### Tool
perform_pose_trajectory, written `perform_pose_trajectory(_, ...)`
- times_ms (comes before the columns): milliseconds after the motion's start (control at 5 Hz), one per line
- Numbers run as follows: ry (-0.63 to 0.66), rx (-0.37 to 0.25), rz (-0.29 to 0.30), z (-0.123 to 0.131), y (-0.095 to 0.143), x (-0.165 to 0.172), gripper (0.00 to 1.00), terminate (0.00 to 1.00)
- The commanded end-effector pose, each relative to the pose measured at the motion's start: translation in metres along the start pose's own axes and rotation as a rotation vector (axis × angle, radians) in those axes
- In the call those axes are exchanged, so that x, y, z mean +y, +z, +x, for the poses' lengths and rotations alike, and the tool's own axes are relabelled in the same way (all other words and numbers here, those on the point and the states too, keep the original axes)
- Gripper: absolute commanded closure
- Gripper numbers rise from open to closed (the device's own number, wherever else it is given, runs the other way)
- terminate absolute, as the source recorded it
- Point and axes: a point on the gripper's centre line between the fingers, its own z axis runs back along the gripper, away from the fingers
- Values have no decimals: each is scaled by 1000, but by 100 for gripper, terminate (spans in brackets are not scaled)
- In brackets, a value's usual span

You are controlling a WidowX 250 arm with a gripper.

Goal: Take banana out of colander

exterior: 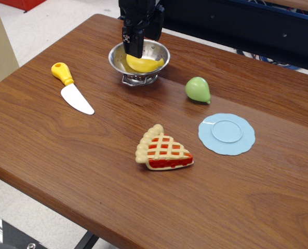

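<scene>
The yellow banana (146,65) lies inside the steel colander (159,58), which stands at the far middle of the wooden table. My black gripper (133,52) reaches down from above into the colander's left side, over the banana's left end. Its fingertips are dark and partly hidden, so I cannot tell whether they are open or shut on the banana.
A knife with a yellow handle (72,88) lies left of the colander. A green pear (198,90) sits to its right, a light-blue plate (226,133) further right and nearer. A toy pie slice (162,149) lies in the middle. The table's edges (50,179) run left and front.
</scene>
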Motion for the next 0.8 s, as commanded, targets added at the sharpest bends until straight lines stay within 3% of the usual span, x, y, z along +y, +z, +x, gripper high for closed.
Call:
perform_pose_trajectory(0,-17,-44,-85,-1,16,15,0,0)
perform_pose_trajectory(600,35,-90,-73,-9,-6,11,0,0)
